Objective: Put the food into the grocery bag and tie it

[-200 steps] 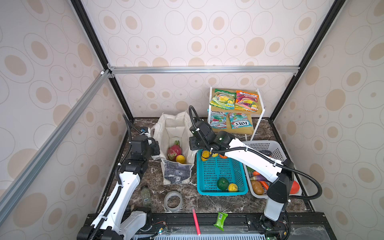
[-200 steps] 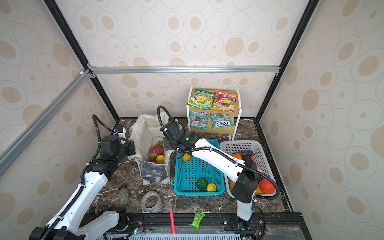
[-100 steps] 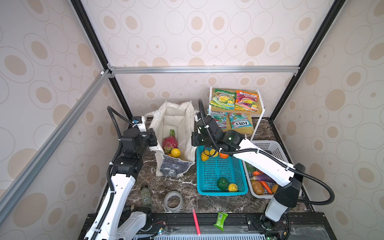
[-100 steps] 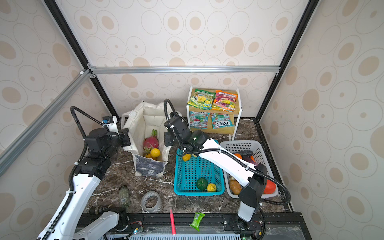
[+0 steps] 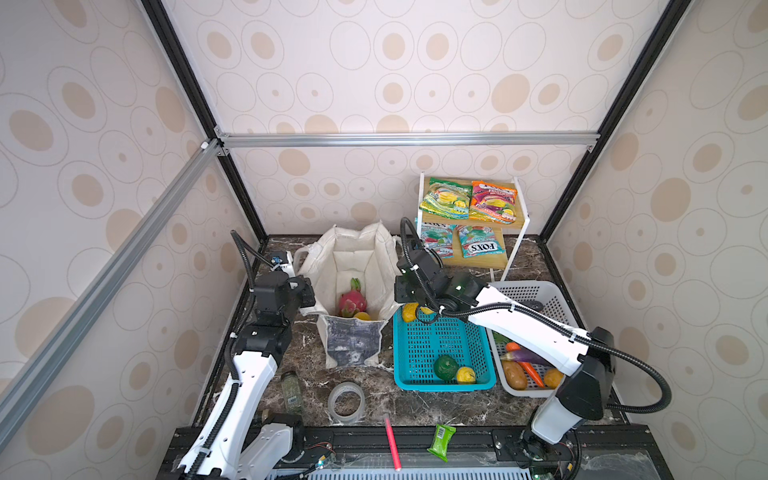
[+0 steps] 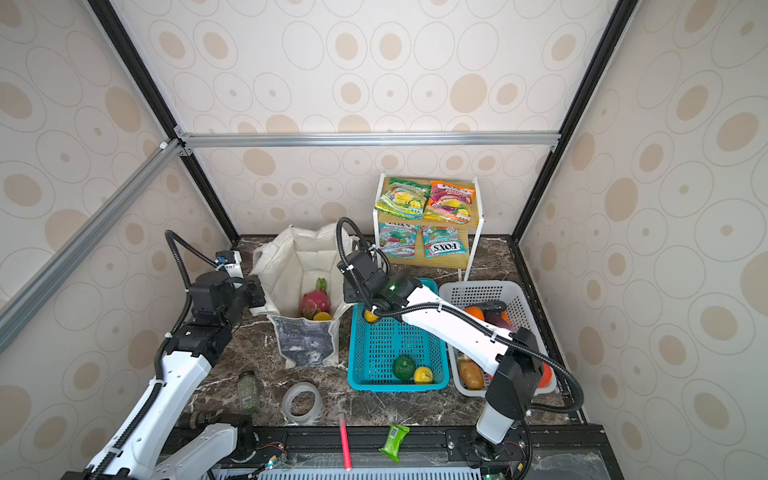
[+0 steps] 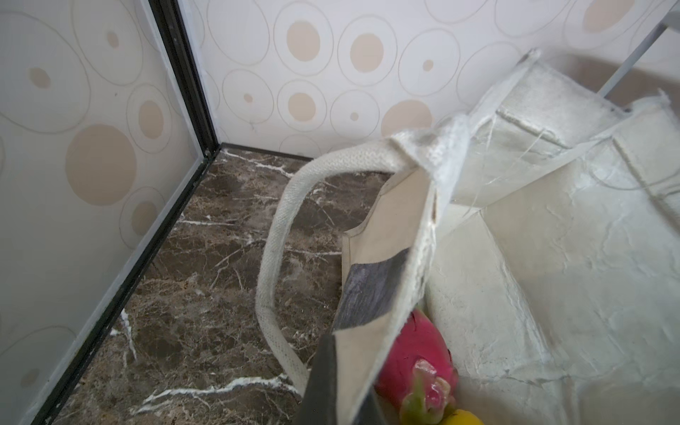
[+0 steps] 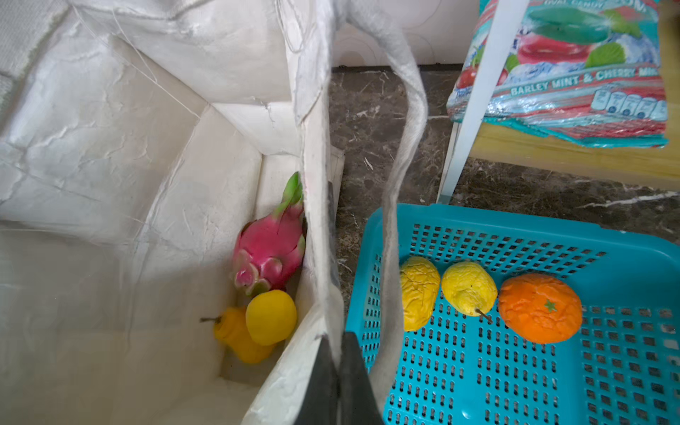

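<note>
The off-white grocery bag (image 5: 353,257) (image 6: 299,257) stands upright at the back, its mouth stretched wide between my two grippers. My left gripper (image 5: 307,293) (image 7: 346,390) is shut on the bag's left rim beside a loop handle (image 7: 272,257). On the right rim (image 8: 312,184) my right gripper (image 5: 397,291) (image 8: 336,353) is shut too. At the bag's bottom lie a pink dragon fruit (image 5: 352,302) (image 8: 270,250) and two yellow fruits (image 8: 270,316). More food fills the teal basket (image 5: 440,382): lumpy yellow fruits (image 8: 419,290), an orange one (image 8: 539,307) and a green one (image 5: 445,366). Green and orange snack packets (image 5: 446,198) lie on the shelf.
A white basket (image 5: 540,291) at the right holds carrots, an eggplant and a potato. The shelf's lower board carries FOX'S packets (image 5: 480,247). Near the front lie a tape roll (image 5: 346,402), a small jar (image 5: 291,388), a red pen (image 5: 390,442) and a green wrapper (image 5: 441,441).
Both grippers raised the bag by its rims, then brought it down a little. It was already upright and open and now has a slightly wider mouth.
</note>
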Controlling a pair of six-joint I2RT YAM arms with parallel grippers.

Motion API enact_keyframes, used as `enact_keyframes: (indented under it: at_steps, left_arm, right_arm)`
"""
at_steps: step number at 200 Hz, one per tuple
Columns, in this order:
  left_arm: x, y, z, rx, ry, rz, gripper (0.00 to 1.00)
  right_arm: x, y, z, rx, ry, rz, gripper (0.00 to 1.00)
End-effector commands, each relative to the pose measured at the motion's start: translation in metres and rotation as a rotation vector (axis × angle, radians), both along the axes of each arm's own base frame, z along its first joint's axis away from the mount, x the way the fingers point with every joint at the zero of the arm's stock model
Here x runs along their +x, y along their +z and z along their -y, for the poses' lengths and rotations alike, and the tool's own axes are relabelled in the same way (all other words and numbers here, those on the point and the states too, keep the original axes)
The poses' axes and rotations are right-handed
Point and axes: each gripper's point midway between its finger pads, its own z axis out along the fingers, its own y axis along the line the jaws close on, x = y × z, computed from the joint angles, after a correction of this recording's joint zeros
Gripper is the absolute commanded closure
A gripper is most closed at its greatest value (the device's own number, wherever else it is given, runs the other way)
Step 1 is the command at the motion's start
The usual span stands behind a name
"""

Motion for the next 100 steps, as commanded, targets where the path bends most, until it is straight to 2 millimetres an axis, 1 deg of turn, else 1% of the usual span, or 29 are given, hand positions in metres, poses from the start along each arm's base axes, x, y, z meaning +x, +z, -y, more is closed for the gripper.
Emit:
enact_keyframes:
  at_steps: [1,4,5,7,14,18,20,22,43,64,87,100]
  left_arm:
    - [0.007,0.025,-0.01,0.048,0.034,0.098,1.0]
    - [0.007,0.024,-0.01,0.05,0.034,0.097,1.0]
    - [0.007,0.024,-0.01,0.051,0.034,0.097,1.0]
    - [0.007,0.022,-0.01,0.053,0.033,0.093,1.0]
    - [0.007,0.02,-0.009,0.052,0.028,0.091,1.0]
    - [0.006,0.018,-0.008,0.048,0.023,0.088,1.0]
    - [0.006,0.017,-0.008,0.045,0.021,0.086,1.0]
    - [0.006,0.016,-0.007,0.043,0.019,0.084,1.0]
    - [0.006,0.015,-0.004,0.016,0.008,0.087,1.0]
    - [0.006,0.015,-0.002,0.007,0.0,0.088,1.0]
    - [0.005,0.014,-0.001,0.001,-0.003,0.085,1.0]
    - [0.003,0.014,-0.001,0.001,-0.002,0.087,1.0]
  right_arm:
    - [0.01,0.001,0.0,-0.027,-0.042,-0.003,0.76]
    - [0.01,0.001,0.0,-0.032,-0.042,-0.003,0.61]
    - [0.01,0.001,0.0,-0.036,-0.041,-0.004,0.54]
    - [0.01,0.002,0.0,-0.038,-0.039,-0.004,0.45]
    - [0.011,0.006,0.002,-0.053,-0.043,-0.009,0.21]
    - [0.01,0.01,0.004,-0.07,-0.045,-0.008,0.1]
    - [0.011,0.012,0.006,-0.079,-0.049,-0.006,0.03]
    - [0.01,0.015,0.008,-0.088,-0.054,-0.006,0.0]
    - [0.009,0.053,0.041,-0.172,-0.152,0.036,0.0]
    - [0.003,0.093,0.058,-0.203,-0.123,0.124,0.0]
    - [-0.004,0.136,0.077,-0.15,-0.1,0.261,0.0]
    - [-0.004,0.154,0.093,-0.076,-0.115,0.307,0.0]
